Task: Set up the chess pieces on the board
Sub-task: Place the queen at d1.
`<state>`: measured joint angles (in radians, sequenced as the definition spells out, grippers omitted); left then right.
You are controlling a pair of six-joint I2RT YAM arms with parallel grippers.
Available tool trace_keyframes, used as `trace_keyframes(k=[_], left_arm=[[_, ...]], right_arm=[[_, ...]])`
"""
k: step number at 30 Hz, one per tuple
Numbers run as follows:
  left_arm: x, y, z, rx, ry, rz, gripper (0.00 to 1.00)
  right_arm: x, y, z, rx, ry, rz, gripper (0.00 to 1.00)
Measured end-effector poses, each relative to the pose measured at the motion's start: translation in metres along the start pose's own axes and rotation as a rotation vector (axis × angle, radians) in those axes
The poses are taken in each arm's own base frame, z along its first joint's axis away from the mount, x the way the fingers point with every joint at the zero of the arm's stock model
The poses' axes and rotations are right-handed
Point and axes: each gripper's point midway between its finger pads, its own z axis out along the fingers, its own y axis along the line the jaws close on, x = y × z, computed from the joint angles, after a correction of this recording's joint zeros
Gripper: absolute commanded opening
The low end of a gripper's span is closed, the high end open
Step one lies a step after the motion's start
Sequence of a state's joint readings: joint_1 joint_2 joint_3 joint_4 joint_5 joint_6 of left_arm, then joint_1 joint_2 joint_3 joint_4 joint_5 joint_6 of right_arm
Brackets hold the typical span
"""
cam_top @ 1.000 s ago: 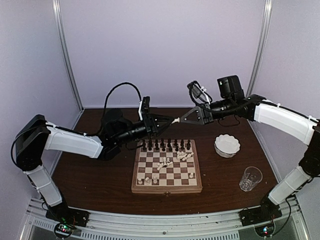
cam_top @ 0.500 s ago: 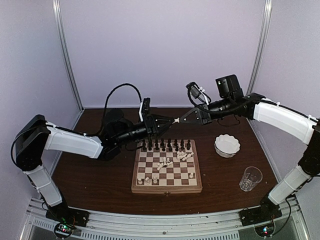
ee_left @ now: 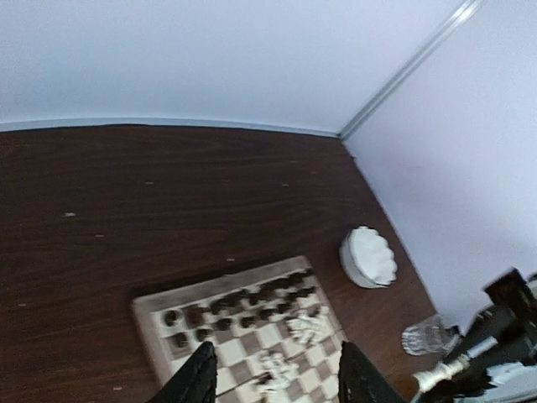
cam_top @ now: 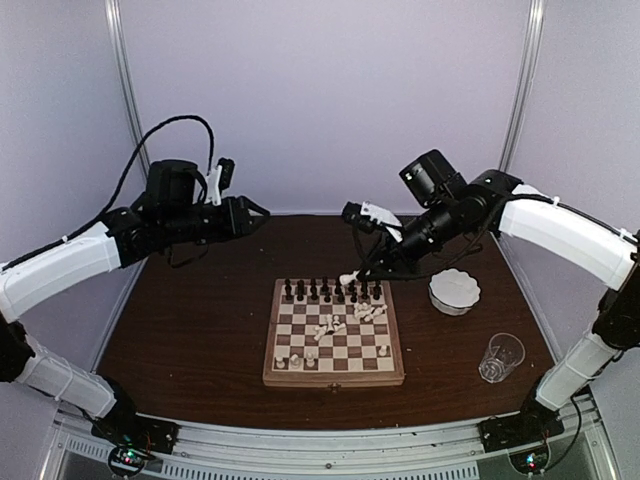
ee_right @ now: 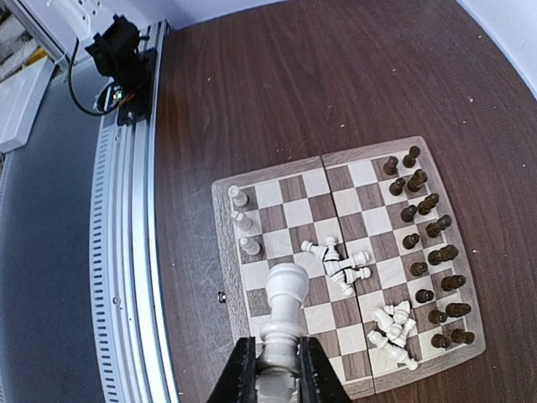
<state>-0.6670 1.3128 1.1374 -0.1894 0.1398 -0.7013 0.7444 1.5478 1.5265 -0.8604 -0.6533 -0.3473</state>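
Fingers pinch white piece above board; other white pieces toppled mid-board.

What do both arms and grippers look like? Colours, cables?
Left arm and right arm: white link covers, black joints; a black cable loops over the left one. Left gripper and right gripper: slim black fingers.

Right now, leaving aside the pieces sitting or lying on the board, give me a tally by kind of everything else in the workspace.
chessboard: 1
white scalloped bowl: 1
clear glass: 1
white chess piece, held in the right gripper: 1
Total: 4
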Motion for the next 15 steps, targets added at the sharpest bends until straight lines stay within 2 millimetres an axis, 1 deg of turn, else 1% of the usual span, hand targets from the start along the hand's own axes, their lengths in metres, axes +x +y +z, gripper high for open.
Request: trace_keyframes(k=[1, 3, 5, 6, 8, 12, 15], left_arm=[[-0.007, 0.02, -0.004, -0.06, 0.006, 0.008, 0.5], [-0.011, 0.053, -0.007, -0.155, 0.043, 0.021, 0.5], [-0.01, 0.081, -0.006, -0.235, 0.096, 0.03, 0.5], [-0.009, 0.091, -0.004, -0.265, 0.125, 0.039, 0.5], [-0.004, 0.103, 0.001, -0.301, 0.174, 0.069, 0.5], [0.004, 0.112, 0.004, -0.323, 0.223, 0.105, 0.49], [0.007, 0.125, 0.001, -0.329, 0.229, 0.101, 0.49]], right_arm=[[0.003, 0.005, 0.005, -0.002, 0.035, -0.029, 0.03], [0.007, 0.011, 0.017, -0.012, 0.094, -0.08, 0.02], [0.013, 0.014, 0.029, -0.022, 0.158, -0.119, 0.02], [0.017, 0.016, 0.036, -0.027, 0.195, -0.135, 0.02], [0.028, 0.018, 0.048, -0.035, 0.259, -0.16, 0.02], [0.052, 0.027, 0.066, -0.034, 0.389, -0.226, 0.02], [0.061, 0.034, 0.076, -0.032, 0.462, -0.285, 0.02]])
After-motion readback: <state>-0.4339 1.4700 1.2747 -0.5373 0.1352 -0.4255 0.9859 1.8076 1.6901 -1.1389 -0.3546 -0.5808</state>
